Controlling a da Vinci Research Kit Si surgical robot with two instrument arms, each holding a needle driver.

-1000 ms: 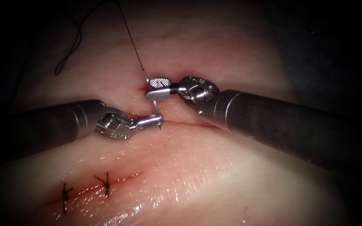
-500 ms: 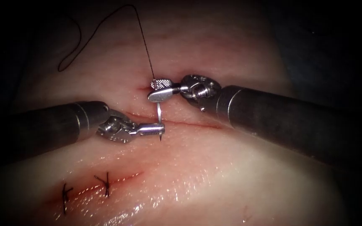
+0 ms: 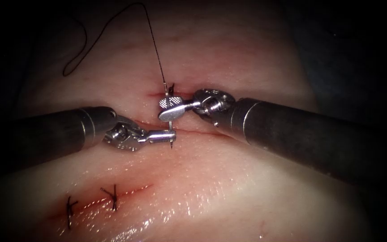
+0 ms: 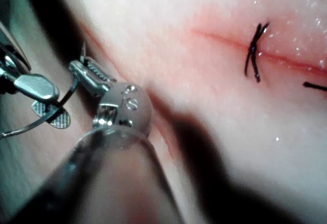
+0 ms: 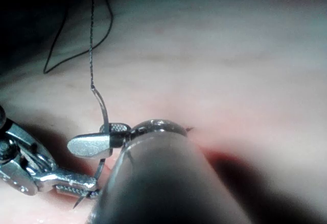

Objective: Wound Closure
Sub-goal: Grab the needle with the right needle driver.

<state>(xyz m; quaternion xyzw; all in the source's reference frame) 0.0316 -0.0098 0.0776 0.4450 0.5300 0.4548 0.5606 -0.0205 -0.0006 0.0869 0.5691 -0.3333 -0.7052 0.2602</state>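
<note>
The left tool [image 3: 172, 135] comes in from the left, its jaws shut on the curved needle [image 3: 170, 123] just behind the tip. The needle stands upright over the cut [image 3: 207, 132], and its whole length looks free of the tissue [image 3: 211, 179]. The right tool [image 3: 162, 108] straddles the needle's upper half with its jaws open, the ridged face of one jaw showing. Black thread [image 3: 155, 45] runs up from the needle's tail and loops away left. In the right wrist view the needle [image 5: 102, 106] passes between the right tool's jaws [image 5: 97, 137], with the left tool [image 5: 76, 187] below.
Two tied black stitches [image 3: 113, 197] [image 3: 69, 208] close a red-edged stretch of cut at the lower left; one stitch [image 4: 254, 52] also appears in the left wrist view. A small red mark [image 3: 154, 94] sits just left of the needle's tail. Both shafts lie low over the tissue.
The right tool has slid down the needle, so the tail and thread end now stand above its jaws. The left tool shifted slightly right, still holding the needle near the tip.
</note>
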